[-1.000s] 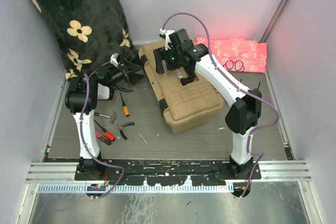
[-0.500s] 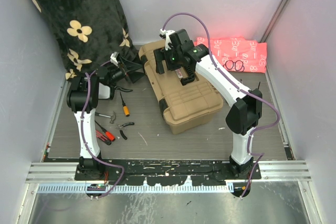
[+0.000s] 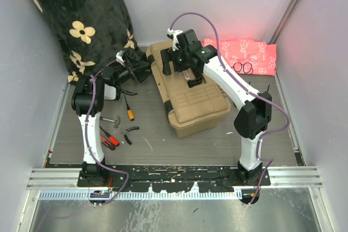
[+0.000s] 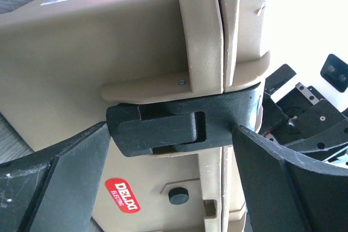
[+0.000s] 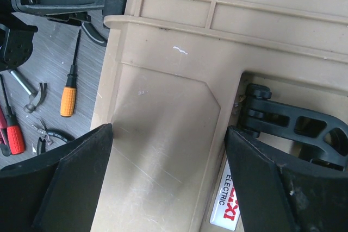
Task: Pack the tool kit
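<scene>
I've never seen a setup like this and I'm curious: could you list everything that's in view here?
toolbox: one, tan, closed, mid-table
screwdriver: one, orange handle, left of the toolbox
hammer: one, small, beside the screwdriver
pliers: one, dark, near the hammer
red-handled tools: seemingly two, close to the left arm's base
blanket: one, black with cream flowers, far-left corner
cloth: one, pink, far right
rings: seemingly two, black, on the cloth
left hand: one, black, open, either side of the toolbox's black end latch
right hand: one, black, open, over the toolbox
</scene>
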Action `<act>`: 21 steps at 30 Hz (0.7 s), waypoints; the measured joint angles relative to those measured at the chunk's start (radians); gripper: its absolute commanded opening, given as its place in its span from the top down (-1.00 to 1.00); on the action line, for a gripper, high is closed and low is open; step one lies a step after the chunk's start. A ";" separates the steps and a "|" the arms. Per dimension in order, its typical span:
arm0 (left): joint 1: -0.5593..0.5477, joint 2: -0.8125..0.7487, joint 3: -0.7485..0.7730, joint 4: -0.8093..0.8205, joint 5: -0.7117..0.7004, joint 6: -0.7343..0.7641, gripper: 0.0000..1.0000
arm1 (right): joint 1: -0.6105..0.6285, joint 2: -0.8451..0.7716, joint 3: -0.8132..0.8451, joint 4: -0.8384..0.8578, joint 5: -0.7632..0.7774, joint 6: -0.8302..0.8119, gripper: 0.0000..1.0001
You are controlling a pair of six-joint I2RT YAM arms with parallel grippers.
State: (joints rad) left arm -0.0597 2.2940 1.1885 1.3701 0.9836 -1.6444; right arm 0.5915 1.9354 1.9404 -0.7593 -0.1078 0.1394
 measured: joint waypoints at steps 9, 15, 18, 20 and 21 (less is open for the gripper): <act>-0.014 0.021 0.027 0.002 -0.017 -0.040 -0.94 | -0.006 0.002 0.001 0.003 0.004 0.001 -0.74; -0.027 0.038 0.050 0.002 -0.032 -0.054 -0.94 | -0.011 0.009 0.011 -0.002 0.010 0.002 -0.74; -0.035 0.051 0.067 0.003 -0.045 -0.068 -0.95 | -0.015 0.013 0.015 -0.004 0.016 0.003 -0.74; -0.042 0.059 0.078 0.003 -0.056 -0.076 -0.95 | -0.018 0.014 0.018 -0.005 0.018 0.004 -0.74; -0.044 0.061 0.082 0.003 -0.062 -0.077 -0.95 | -0.019 0.014 0.018 -0.005 0.019 0.005 -0.74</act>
State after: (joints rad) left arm -0.1036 2.3550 1.2705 1.3727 0.9218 -1.7210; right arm 0.5724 1.9491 1.9579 -0.7639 -0.0891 0.1444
